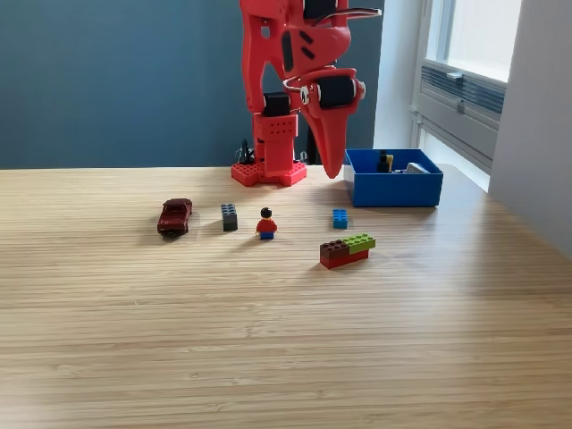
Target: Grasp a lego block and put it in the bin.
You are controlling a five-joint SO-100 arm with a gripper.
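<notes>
Item 1, the red arm [295, 54]: we record it on its base [268, 172] at the worktop's far edge, folded down, with the hand [332, 165] pointing at the worktop. Its fingers taper to one point with no gap that we can see, and nothing sits between them; we enter it as clenched and empty.

Item 2, the blue bin [393, 186]: at the far edge, just beside the hand toward the exterior view's right. A few small pieces lie inside; we cannot tell what they are.

Item 3, the small blue lego block [340, 218]: on the worktop [286, 340] almost directly nearer to us than the fingertip and near the bin's front corner, apart from both. We note bare wood between it and the hand.

Item 4, a dark red lego brick with a lime green brick on it [347, 251]: nearer the front than the blue block, close to it.

Item 5, a lego minifigure [266, 223] with dark hair and red torso: upright, toward the exterior view's left of the blue block.

Item 6, a dark grey lego block [230, 216]: upright, just left of the minifigure.

Item 7, a dark red toy car [175, 215]: leftmost in the row.
</notes>
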